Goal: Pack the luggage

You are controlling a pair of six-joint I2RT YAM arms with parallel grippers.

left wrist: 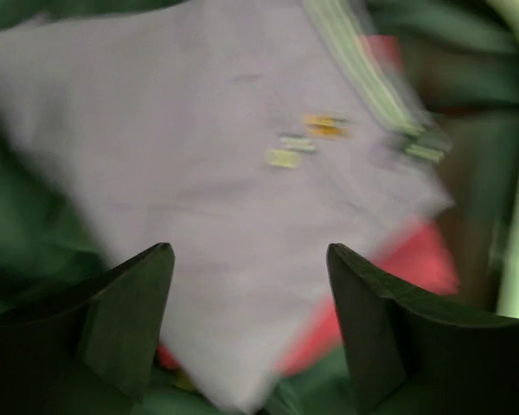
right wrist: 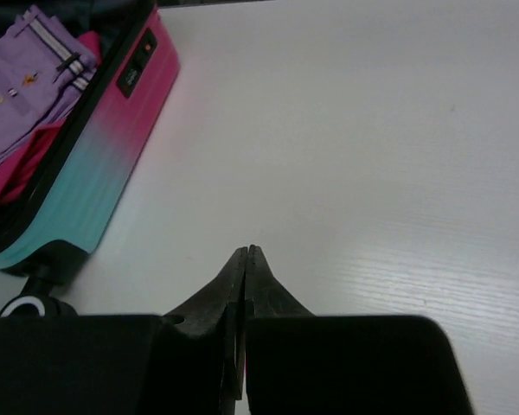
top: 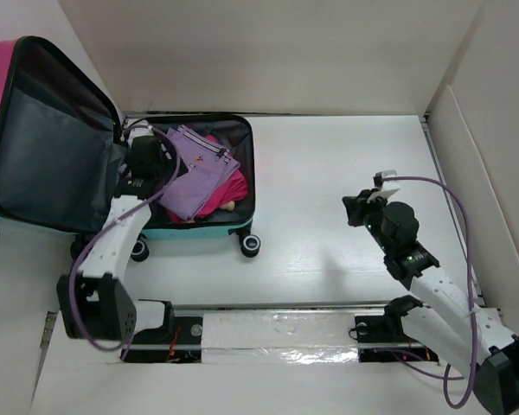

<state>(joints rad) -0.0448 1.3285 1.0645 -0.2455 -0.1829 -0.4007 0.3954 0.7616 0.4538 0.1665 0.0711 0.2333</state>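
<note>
Two dark fingers [left wrist: 130, 320] of the left gripper [left wrist: 249, 259] are seen nearest the lens, held apart with nothing between them, above a folded purple garment. That view is blurred, and contact with the garment cannot be judged. The garment is laid on a folded magenta cloth [top: 227, 192] inside the small hard-shell suitcase [top: 209, 230], pink fading to teal with black trim. The suitcase is set open at the far left of the white table [top: 346, 147], with its grey-lined lid [top: 56, 160] tilted up to the left.

One suitcase, one garment, one cloth and two arms are counted, and each arm is trailed by one purple cable [top: 93, 246]. Three black wheels [top: 250, 245] are shown from above, while only one is caught by the right wrist camera. The lid is shown only in the overhead view. A small black panel [right wrist: 137, 71] on the pink side wall is made out only by the right wrist camera.

The right gripper [right wrist: 245, 252] is closed tight, its fingertips pressed together on nothing. It is held over bare tabletop well to the right of the suitcase, whose packed half lies directly beneath the left gripper.
</note>
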